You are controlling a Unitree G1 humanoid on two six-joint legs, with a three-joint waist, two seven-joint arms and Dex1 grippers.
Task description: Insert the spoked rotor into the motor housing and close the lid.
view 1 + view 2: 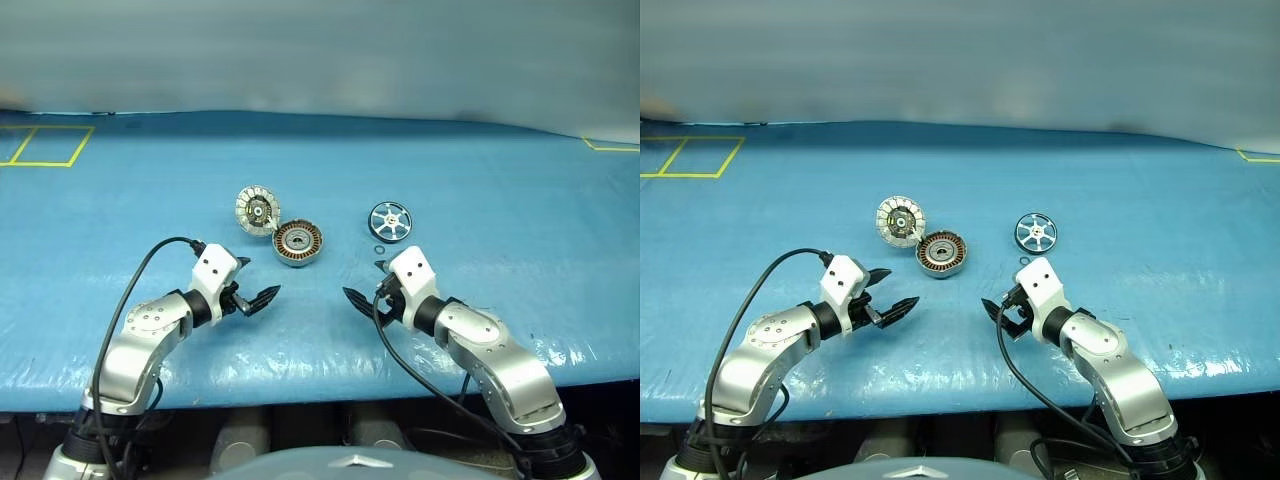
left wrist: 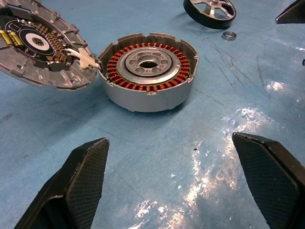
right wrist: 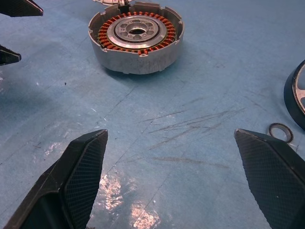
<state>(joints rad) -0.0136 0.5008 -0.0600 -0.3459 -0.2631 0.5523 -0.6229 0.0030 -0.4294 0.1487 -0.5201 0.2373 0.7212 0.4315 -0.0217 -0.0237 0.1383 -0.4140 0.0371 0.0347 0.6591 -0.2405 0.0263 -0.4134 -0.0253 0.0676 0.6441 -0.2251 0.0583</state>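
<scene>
Left eye view — spoked rotor point(image 1: 390, 220) beyond right pincer point(image 1: 366, 292), apart

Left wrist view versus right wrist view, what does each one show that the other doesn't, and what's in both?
Left wrist view: the lid's ribbed inner face lies open, joined to the housing's edge. Right wrist view: the left gripper's fingertips beside the housing, with little more than a sliver of the lid. Both: the motor housing with copper windings, the spoked rotor, the small ring and the blue table.
</scene>
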